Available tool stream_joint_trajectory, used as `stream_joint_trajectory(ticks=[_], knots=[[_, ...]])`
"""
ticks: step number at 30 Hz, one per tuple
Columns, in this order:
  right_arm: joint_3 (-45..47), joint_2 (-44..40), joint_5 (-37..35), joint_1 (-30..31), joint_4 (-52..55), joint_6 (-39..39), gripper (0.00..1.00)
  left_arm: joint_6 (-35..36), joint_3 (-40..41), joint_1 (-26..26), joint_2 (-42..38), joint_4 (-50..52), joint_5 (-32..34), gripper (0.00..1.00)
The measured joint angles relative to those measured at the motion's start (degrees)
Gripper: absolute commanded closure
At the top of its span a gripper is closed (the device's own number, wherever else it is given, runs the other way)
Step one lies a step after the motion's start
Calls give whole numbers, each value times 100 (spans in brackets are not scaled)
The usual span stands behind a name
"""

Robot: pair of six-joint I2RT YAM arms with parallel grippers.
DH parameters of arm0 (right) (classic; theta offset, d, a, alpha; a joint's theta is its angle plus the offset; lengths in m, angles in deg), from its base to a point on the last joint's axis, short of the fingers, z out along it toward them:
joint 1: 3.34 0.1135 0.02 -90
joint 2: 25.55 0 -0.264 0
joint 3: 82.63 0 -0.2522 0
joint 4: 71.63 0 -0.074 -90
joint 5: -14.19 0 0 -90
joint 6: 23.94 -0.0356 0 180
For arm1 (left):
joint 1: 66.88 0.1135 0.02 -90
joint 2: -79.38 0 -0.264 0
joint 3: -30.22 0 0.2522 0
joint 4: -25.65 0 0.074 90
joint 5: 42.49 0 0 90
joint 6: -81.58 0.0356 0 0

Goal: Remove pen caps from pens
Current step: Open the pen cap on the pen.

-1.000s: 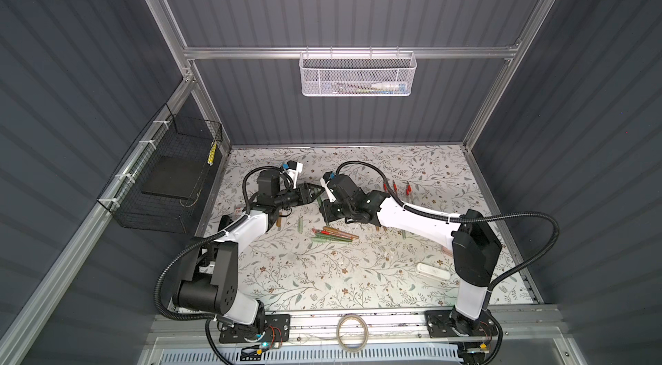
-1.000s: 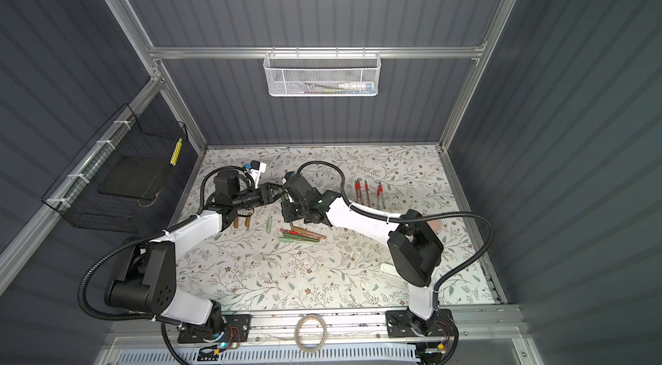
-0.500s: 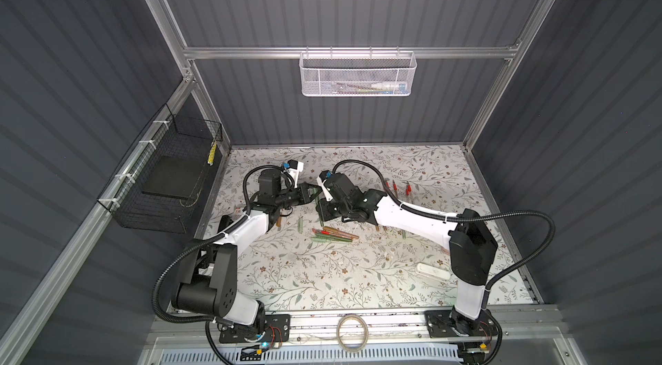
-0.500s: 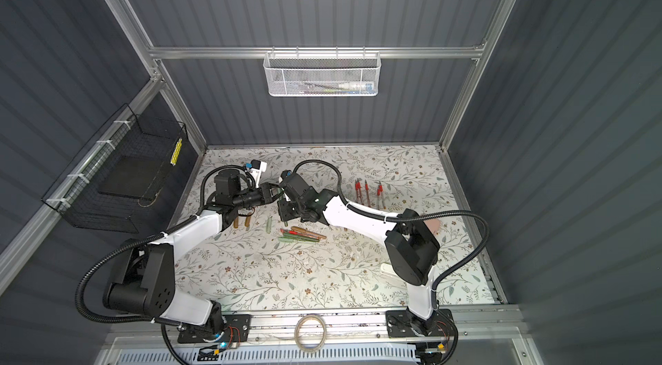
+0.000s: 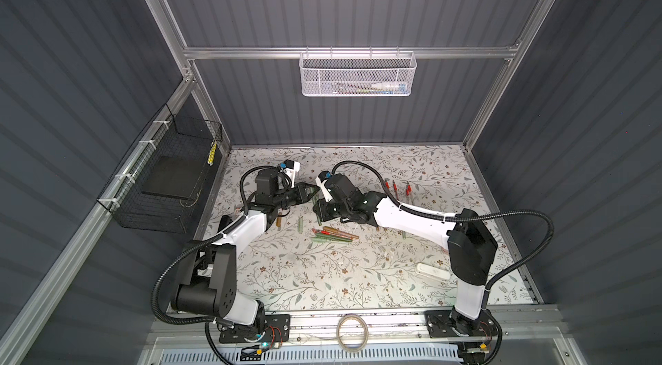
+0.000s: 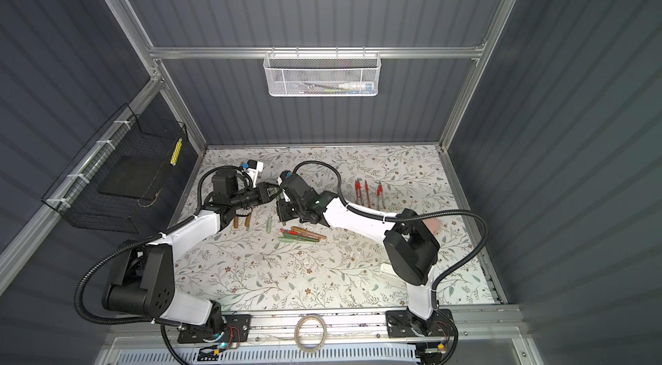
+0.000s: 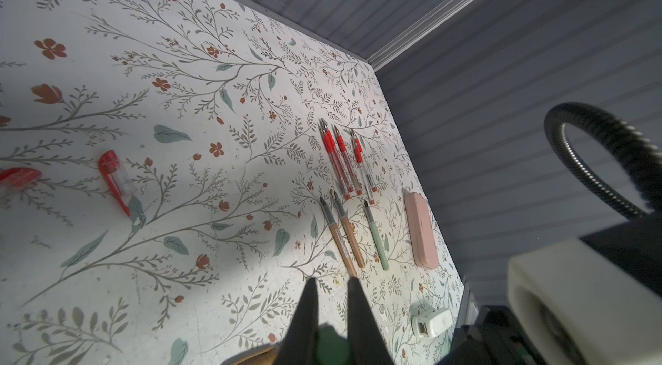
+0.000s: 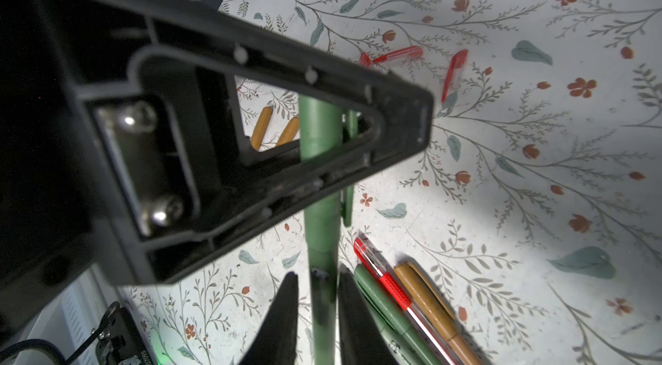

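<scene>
An olive-green pen [image 8: 319,230] hangs in the air between my two grippers, above the floral table. My left gripper [image 7: 331,282] is shut on its capped end; a green patch shows between its fingers. In the right wrist view a left finger [image 8: 394,123] crosses the pen. My right gripper [image 8: 317,272] is open, with the barrel between its fingers and a gap on one side. Both grippers meet at the table's back left [image 5: 313,198]. A pile of capped pens [image 5: 333,234] lies just in front. Uncapped red pens [image 7: 344,162] and brown and green pens [image 7: 353,234] lie at the back right.
Brown caps [image 5: 278,220] and a green cap [image 5: 300,225] lie under the left arm. Red caps [image 8: 397,54] lie behind them. A pink case [image 7: 421,230] is at the right, a white case [image 5: 431,271] at the front right. Wire baskets hang on the left and back walls.
My left gripper has shut on the green pen's capped end. The right gripper, shut on the barrel before, has begun to open.
</scene>
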State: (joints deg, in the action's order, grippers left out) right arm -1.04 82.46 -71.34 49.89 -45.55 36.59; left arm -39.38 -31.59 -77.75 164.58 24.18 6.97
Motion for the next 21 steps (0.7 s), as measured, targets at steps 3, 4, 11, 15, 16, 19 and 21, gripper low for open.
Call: stream_joint_trajectory(ticks=[3, 4, 11, 15, 16, 19, 21], knots=[[0, 17, 48, -4, -22, -9, 75, -37, 0, 11, 0, 0, 9, 100], [4, 24, 57, -4, -50, -13, 76, -46, 0, 11, 0, -4, 9, 100], [7, 42, 127, -44, -87, -24, 81, -149, 0, 11, 0, -4, 9, 100], [0, 92, 177, -76, -125, -26, 79, -238, -2, 22, 0, -24, 11, 100], [-2, 111, 188, -81, -138, -20, 78, -275, -2, 22, 0, -22, 11, 100], [0, 155, 199, -81, -168, -15, 77, -435, -2, 22, 0, -59, 7, 100], [-2, 203, 223, -81, -203, -17, 79, -555, -2, 22, 2, -111, 7, 100]])
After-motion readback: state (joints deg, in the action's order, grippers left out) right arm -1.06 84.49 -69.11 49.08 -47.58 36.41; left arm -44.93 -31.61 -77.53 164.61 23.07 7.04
